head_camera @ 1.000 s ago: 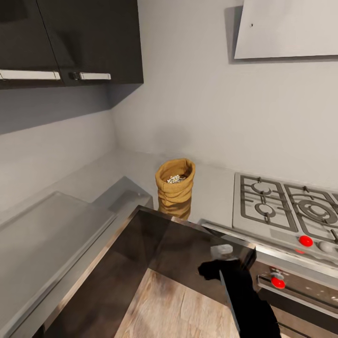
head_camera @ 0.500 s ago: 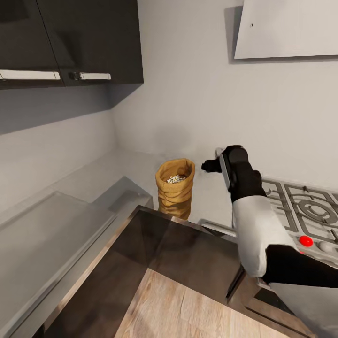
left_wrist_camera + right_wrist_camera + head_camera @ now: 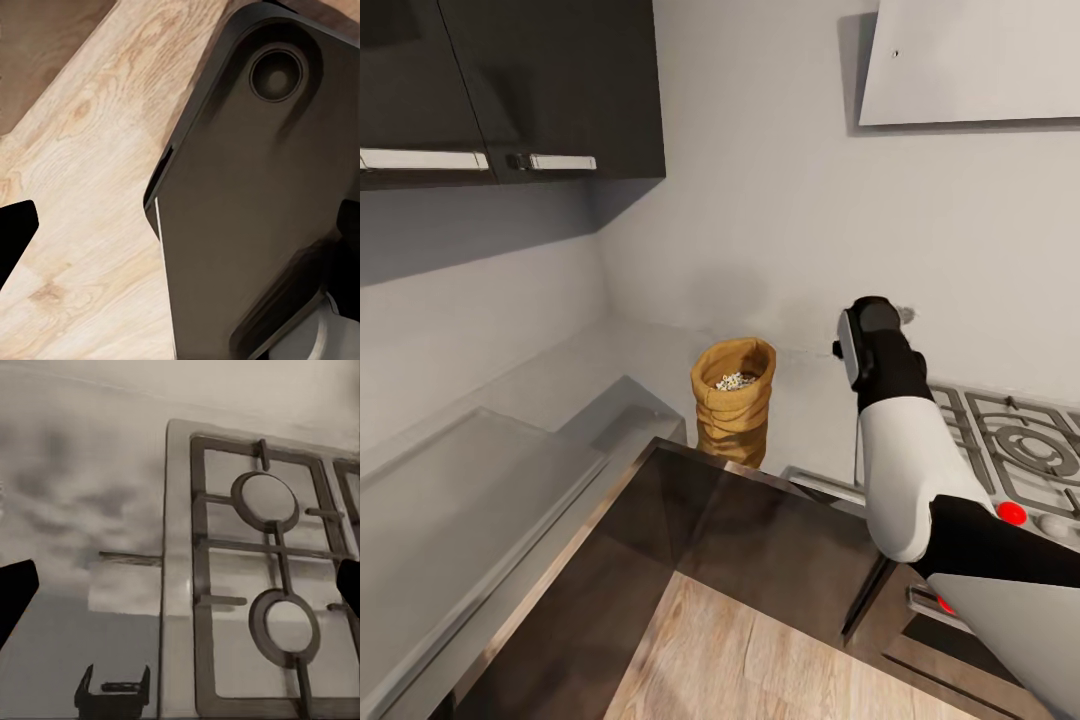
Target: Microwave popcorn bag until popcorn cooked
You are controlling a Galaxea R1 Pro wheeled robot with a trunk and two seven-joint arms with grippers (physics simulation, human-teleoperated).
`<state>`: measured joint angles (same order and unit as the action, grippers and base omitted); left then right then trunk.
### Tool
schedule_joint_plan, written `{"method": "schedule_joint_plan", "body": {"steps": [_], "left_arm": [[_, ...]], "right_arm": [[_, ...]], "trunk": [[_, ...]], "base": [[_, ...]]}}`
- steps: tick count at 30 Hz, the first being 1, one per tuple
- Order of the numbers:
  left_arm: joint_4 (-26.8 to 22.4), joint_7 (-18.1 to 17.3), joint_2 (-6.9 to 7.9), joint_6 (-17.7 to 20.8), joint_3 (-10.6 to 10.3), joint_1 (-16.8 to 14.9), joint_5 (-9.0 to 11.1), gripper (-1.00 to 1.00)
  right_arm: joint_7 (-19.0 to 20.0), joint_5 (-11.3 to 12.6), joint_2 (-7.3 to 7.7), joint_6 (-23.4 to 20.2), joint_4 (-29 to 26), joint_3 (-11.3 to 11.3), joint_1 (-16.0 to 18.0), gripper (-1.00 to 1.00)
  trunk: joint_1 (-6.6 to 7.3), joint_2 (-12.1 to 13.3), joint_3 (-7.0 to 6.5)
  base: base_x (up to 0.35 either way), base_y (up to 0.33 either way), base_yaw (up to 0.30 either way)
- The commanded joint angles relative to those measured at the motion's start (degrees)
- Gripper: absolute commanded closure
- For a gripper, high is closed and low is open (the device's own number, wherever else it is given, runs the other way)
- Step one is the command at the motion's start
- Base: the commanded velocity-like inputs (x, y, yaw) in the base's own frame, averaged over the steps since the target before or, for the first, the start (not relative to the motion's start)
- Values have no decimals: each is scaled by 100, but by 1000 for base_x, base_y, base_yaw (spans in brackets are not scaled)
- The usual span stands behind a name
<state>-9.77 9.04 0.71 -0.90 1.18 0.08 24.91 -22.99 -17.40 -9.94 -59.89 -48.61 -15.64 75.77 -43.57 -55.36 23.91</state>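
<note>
The popcorn bag (image 3: pixel 733 408), a tan burlap sack with a rolled rim, stands upright on the grey countertop (image 3: pixel 630 355) in the corner. Speckled popcorn (image 3: pixel 735 381) shows in its mouth. My right arm is raised to the right of the bag, its wrist (image 3: pixel 872 345) level with the rim and a hand's width away. In the right wrist view the right gripper (image 3: pixel 180 589) is open with nothing in it, over the counter beside the hob grates (image 3: pixel 262 585). The left gripper (image 3: pixel 180 225) is open and points at the wooden floor (image 3: pixel 82 172). The microwave is out of view.
A gas hob (image 3: pixel 1010 440) lies right of the bag, with the oven's red knobs (image 3: pixel 1011 513) below it. Dark wall cabinets (image 3: pixel 510 90) hang at upper left and a hood (image 3: pixel 970 60) at upper right. The counter wraps round the left side (image 3: pixel 470 490).
My right arm has risen from low in front of the cabinets to above the counter, then shifted a little right, away from the bag. The bag has not moved.
</note>
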Motion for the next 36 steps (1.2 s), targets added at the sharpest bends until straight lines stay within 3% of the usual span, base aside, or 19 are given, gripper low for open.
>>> {"method": "schedule_joint_plan", "body": {"steps": [1, 2, 3, 5, 15, 23, 24, 36], "left_arm": [[-9, 10, -1, -7, 9, 1, 14, -100], [-8, 10, -1, -12, 11, 1, 14, -100], [-7, 10, -1, -14, 12, 1, 14, -100], [26, -7, -34, -23, 46, 1, 20, -100], [28, -7, -29, -18, 40, 1, -3, -100], [22, -7, -45, -6, 14, 1, -35, -100], [23, -7, -45, -7, 10, 1, -37, -100], [28, -7, -45, -16, 13, 1, -38, -100]], "right_arm": [[-52, 193, -6, -11, 19, -18, 5, -100], [-68, 603, -6, -11, 36, -18, 1, -100], [-71, 793, -6, -11, 42, -18, 0, -100], [-105, 905, -6, -11, 79, -52, -34, -100], [87, 880, 28, -11, -27, -14, -340, -100], [344, 870, -6, -11, -284, 138, -344, -100], [1919, 870, -6, -11, -648, 154, -344, -100], [1919, 857, -6, -11, -615, 159, -344, -100]], "trunk": [[-1, -4, 6], [-1, -4, 6], [-1, -4, 6], [-1, -4, 6], [-1, -4, 6], [-1, -4, 6], [-1, -4, 6], [-1, -4, 6]], "base": [[0, 0, 0], [0, 0, 0], [0, 0, 0], [0, 0, 0], [0, 0, 0], [54, 0, 0], [183, 0, 0], [107, 0, 2]]}}
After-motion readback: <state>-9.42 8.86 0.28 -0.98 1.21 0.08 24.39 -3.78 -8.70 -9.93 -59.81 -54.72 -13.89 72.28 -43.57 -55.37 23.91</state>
